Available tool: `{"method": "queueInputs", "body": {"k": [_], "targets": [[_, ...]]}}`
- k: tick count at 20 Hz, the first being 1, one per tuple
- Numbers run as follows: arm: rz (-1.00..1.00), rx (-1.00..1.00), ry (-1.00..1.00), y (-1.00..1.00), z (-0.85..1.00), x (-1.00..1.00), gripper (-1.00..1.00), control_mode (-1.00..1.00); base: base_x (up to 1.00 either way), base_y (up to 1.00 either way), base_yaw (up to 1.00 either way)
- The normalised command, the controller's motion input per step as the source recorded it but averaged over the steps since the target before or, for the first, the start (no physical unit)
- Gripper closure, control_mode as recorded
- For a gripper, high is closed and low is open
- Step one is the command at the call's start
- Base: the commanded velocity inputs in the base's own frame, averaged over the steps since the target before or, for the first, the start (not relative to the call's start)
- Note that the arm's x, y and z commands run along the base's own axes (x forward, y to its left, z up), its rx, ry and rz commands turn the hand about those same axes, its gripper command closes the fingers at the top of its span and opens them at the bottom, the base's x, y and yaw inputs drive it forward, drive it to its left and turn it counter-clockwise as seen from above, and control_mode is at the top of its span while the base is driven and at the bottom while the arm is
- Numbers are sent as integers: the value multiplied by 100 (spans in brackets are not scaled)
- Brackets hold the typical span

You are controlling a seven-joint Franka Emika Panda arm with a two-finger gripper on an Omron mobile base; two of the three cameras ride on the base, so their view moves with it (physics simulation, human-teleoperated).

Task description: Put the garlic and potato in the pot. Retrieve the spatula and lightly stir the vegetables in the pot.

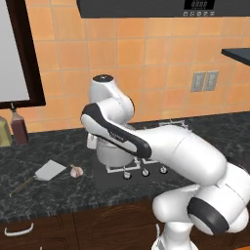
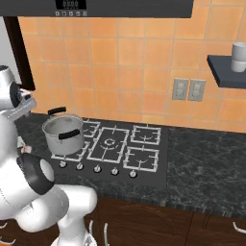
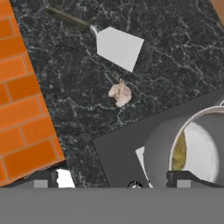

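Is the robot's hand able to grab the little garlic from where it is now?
Probably yes. The garlic lies alone on the dark counter, apart from the spatula and the pot. The open gripper hangs above with nothing in between.

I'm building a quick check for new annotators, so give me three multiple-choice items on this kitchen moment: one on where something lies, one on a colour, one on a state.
1. Where is the garlic?
A. inside the pot
B. on the dark counter beside the spatula's blade
C. between the gripper's fingers

2. What colour are the handles of the pot?
A. black
B. red
C. white

3. How does the gripper stand?
A. shut on the garlic
B. shut on the spatula
C. open, holding nothing

Answers:
1 B: in the hand view and the left base view the bulb lies on the counter next to the spatula.
2 A: the right base view shows dark handles on shiny steel.
3 C: the hand view shows its tips far apart with nothing between them.
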Motion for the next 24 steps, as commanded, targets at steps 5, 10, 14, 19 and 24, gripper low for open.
{"method": "queueInputs", "body": {"k": [5,10,14,19,24], "targets": [[1,-10,-7,99,-69,-20,-100,-100,0,0,0],[-3,-8,-1,59,-84,4,-100,-100,0,0,0],[-19,-2,0,2,-37,29,-100,-100,0,0,0],[-28,-1,3,1,-39,63,-100,-100,0,0,0],[-20,0,3,24,-42,44,-100,-100,0,0,0]]}}
